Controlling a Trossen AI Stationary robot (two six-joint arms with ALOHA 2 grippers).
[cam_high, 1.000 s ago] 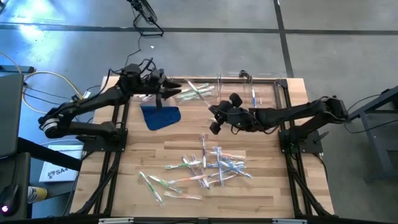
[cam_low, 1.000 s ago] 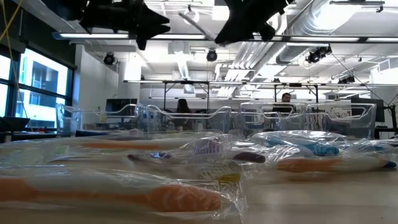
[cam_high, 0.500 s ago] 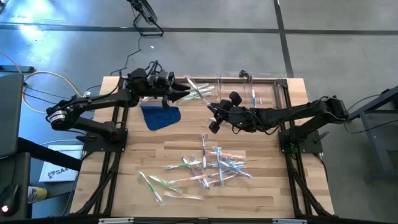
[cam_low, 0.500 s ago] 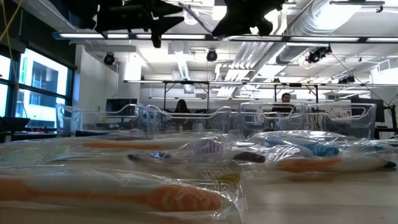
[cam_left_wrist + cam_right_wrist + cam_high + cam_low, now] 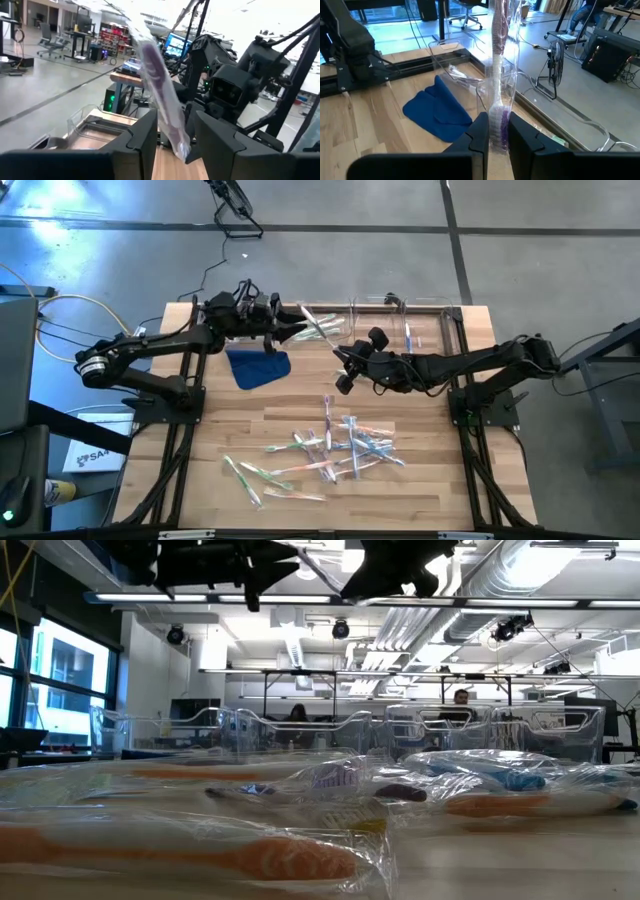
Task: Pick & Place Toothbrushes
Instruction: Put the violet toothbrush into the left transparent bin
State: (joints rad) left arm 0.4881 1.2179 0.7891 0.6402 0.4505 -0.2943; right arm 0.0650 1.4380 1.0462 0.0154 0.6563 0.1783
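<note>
Now only the right arm loaded, near the bins.
Left gripper (image 5: 172, 145) has advanced, jaws part open near a wrapped toothbrush (image 5: 159, 85); right gripper (image 5: 496, 142) jaws grip that same toothbrush (image 5: 497, 75).

Most wrapped toothbrushes (image 5: 330, 450) lie in a messy crisscrossed heap on the near half of the table, green, pink and blue handles. One purple-ish one is pinched up in the air.

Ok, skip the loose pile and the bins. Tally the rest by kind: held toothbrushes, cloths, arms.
Held toothbrushes: 1, a wrapped toothbrush in the right tool
Blue cloth: 1
Arms: 2, left arm, right arm
Total: 4
</note>
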